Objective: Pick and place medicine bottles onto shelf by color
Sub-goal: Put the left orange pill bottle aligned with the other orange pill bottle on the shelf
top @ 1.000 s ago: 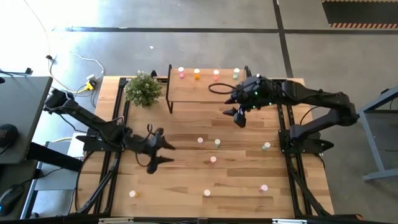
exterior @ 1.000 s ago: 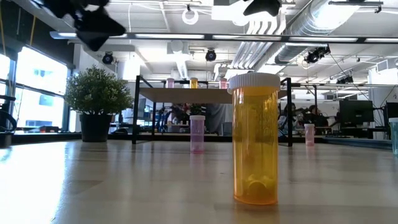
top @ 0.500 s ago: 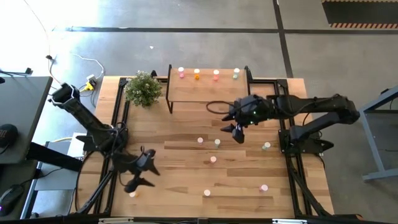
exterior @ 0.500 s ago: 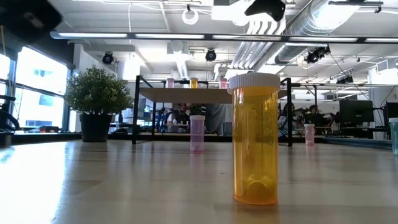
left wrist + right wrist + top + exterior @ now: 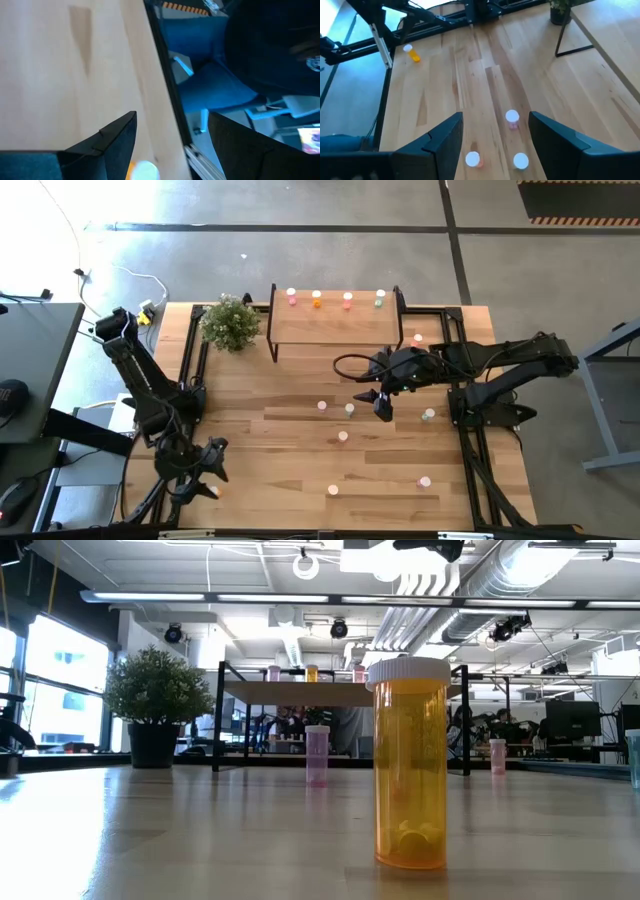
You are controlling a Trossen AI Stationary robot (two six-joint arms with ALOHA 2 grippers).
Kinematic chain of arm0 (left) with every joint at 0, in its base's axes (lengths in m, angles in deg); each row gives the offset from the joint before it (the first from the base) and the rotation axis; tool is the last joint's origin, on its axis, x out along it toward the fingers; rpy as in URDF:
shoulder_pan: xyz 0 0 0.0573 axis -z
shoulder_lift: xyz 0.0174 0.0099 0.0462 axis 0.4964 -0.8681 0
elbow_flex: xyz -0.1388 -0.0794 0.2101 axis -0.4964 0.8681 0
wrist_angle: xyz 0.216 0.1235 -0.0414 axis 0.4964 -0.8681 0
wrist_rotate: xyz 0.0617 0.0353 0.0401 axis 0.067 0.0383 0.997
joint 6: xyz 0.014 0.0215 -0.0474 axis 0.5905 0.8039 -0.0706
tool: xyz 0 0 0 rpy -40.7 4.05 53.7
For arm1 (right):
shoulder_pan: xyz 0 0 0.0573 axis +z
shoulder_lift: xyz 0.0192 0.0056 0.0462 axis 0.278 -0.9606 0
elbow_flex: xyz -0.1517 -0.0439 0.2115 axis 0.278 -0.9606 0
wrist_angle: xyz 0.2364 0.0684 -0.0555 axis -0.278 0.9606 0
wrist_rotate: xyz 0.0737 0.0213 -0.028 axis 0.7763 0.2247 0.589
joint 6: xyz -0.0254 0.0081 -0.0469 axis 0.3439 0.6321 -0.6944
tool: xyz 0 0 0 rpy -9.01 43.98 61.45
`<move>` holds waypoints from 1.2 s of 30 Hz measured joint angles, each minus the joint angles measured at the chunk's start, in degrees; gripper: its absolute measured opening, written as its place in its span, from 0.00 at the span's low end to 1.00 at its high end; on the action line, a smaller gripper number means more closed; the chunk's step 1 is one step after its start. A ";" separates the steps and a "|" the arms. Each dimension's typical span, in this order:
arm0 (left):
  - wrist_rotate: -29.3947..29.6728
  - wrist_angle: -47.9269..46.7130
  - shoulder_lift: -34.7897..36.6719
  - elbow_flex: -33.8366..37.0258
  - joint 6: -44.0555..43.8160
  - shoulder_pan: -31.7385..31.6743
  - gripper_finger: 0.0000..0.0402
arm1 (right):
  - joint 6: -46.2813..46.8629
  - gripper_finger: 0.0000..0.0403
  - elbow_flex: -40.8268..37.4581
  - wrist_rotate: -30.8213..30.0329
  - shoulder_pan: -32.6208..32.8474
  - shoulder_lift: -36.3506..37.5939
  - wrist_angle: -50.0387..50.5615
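The light-wood shelf [image 5: 335,323] stands on black legs at the table's far edge, with several bottles [image 5: 317,299] along its far side. Other bottles stand scattered on the table. An orange one [image 5: 213,491] is near the near left corner. A pink [image 5: 322,406], a pale green [image 5: 349,409] and another pink [image 5: 343,437] stand mid-table. My left gripper [image 5: 211,466] is open by the orange bottle, whose white cap [image 5: 145,170] shows between its fingers. My right gripper [image 5: 383,402] is open, above the table beside the middle bottles [image 5: 512,118].
A potted plant [image 5: 231,322] stands left of the shelf. More bottles [image 5: 429,415] stand at the near edge [image 5: 333,491], toward the near right [image 5: 425,481] and by the right arm. In the low view an orange bottle [image 5: 410,770] stands close in front.
My left gripper has swung from mid-table toward the near left corner, ending beside the orange bottle there. My right gripper has come away from the shelf toward the near edge and now hangs by the middle bottles. No bottle has moved.
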 joint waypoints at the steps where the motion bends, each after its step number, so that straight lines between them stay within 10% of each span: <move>1: -0.02 -0.04 0.02 -0.06 -0.91 0.79 0.59 | 0.44 0.54 0.00 -0.31 0.00 0.00 -0.02; 11: 1.31 -11.20 2.72 -10.22 0.71 7.47 0.59 | 1.80 0.54 0.00 -4.45 -0.02 0.00 -0.02; 19: 13.94 -32.72 3.78 -14.75 -11.40 14.26 0.59 | 3.45 0.54 0.00 -5.10 -0.02 0.00 -0.02; 36: 16.26 -29.74 -11.38 -14.75 -14.71 15.71 0.59 | 0.86 0.54 0.00 -5.08 -0.02 -0.02 -0.86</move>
